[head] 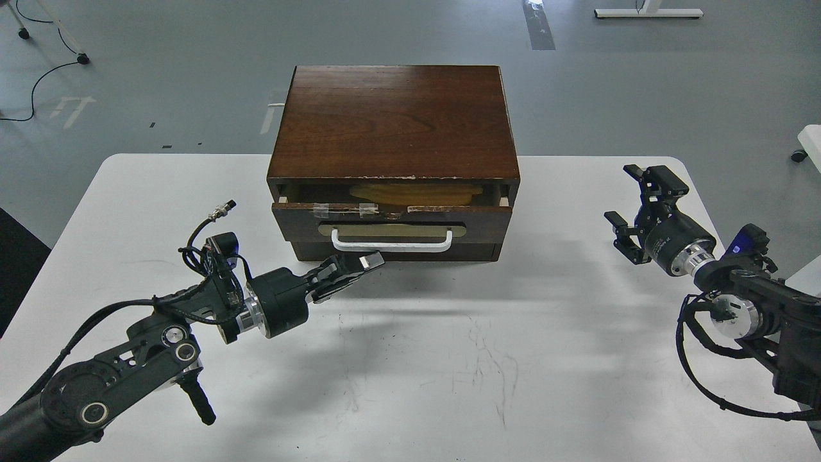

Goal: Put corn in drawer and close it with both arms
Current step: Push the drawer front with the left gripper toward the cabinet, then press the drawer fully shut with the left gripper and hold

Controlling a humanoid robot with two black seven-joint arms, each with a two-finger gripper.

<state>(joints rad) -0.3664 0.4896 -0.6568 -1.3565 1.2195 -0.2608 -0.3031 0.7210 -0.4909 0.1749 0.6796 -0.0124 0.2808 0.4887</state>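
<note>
The drawer (391, 221) of the dark brown wooden cabinet (394, 122) is almost pushed in, with only a narrow gap left at its top. The corn (415, 192) lies inside it, dim in shadow, seen through that gap. My left gripper (362, 262) is shut, its fingertips just below the left part of the white bar handle (391, 242), at the drawer front. My right gripper (632, 199) is open and empty, well to the right of the cabinet, above the table.
The cabinet stands at the back middle of the white table (449, 359). A loose cable with a metal plug (221, 210) sticks up from my left wrist. Grey floor lies beyond the table's far edge.
</note>
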